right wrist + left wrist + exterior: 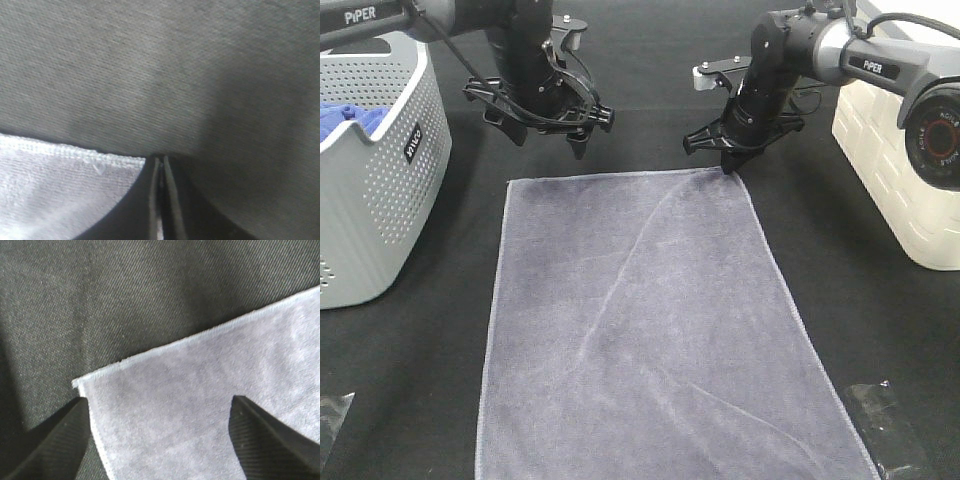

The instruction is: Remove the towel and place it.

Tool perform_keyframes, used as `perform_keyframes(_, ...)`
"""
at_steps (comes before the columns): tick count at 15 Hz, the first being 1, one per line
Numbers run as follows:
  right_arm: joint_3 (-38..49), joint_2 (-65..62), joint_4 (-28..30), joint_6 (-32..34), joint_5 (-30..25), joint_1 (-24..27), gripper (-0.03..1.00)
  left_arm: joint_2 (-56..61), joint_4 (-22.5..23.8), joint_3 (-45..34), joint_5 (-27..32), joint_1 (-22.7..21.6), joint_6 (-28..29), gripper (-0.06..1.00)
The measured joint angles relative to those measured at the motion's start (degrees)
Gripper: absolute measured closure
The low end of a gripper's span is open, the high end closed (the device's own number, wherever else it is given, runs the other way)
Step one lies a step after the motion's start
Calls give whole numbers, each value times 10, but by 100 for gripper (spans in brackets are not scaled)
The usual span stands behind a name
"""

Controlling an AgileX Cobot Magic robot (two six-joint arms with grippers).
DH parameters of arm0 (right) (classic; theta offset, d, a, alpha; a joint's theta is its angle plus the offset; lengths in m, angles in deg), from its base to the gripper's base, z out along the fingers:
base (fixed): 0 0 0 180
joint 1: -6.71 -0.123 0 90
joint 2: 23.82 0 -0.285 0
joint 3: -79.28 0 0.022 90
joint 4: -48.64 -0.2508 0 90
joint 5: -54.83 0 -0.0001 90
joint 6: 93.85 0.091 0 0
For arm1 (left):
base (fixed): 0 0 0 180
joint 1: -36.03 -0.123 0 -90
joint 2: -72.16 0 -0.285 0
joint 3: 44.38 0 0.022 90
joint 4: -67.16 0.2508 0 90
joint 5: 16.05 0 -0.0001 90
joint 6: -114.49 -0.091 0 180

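Now, towel (650, 330): is being shown spread flat on the black cover (420, 380). Its far edge is lying directly below both grippers, and the rest is stretching away from them.
Left gripper (157, 400): is being held with its jaws wide apart, well above the towel's far left corner.
Left fingers: one (50, 445) is being shown beyond the side hem, over the black cover, and the other (270, 435) over the cloth. Neither tip is touching.
Right gripper (728, 165): is being held tips-down at the towel's far right corner, with its jaws pressed fully together.
Right grip: the stitched hem is being seen running right up to the closed fingertips. Whether cloth is being pinched between them cannot be told.
Crease (620, 270): is being shown as a faint diagonal line across the towel, starting between the two grippers and slanting away toward the left gripper's side.
Grey basket (380, 190): is being seen well apart from the left gripper, on its outer side, with a blue cloth (342, 118) inside.
White container (895, 180): is being seen on the right gripper's outer side, apart from the towel.
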Motion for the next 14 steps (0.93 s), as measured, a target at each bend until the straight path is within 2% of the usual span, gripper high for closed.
perform_keyframes(2, -23, -3, 21, 0, -26, 0, 97, 0, 2, 0, 3, 0, 0, 21)
perform_keyframes(4, -58, -18, 70, 1, -68, 1, 97, 0, 12, 0, 3, 0, 0, 21)
perform_keyframes(7, -69, -25, 75, 1, -85, 11, 97, 0, 19, 0, -13, -15, 22, 22)
perform_keyframes(10, -69, -25, 74, 1, -87, 19, 97, -7, -42, 2, -48, -53, 30, 32)
perform_keyframes(12, -69, -25, 74, 1, -86, 20, 97, -28, -91, 4, -58, -62, 11, 34)
perform_keyframes(14, -69, -25, 74, 1, -85, 20, 97, -47, -106, 6, -59, -62, 5, 34)
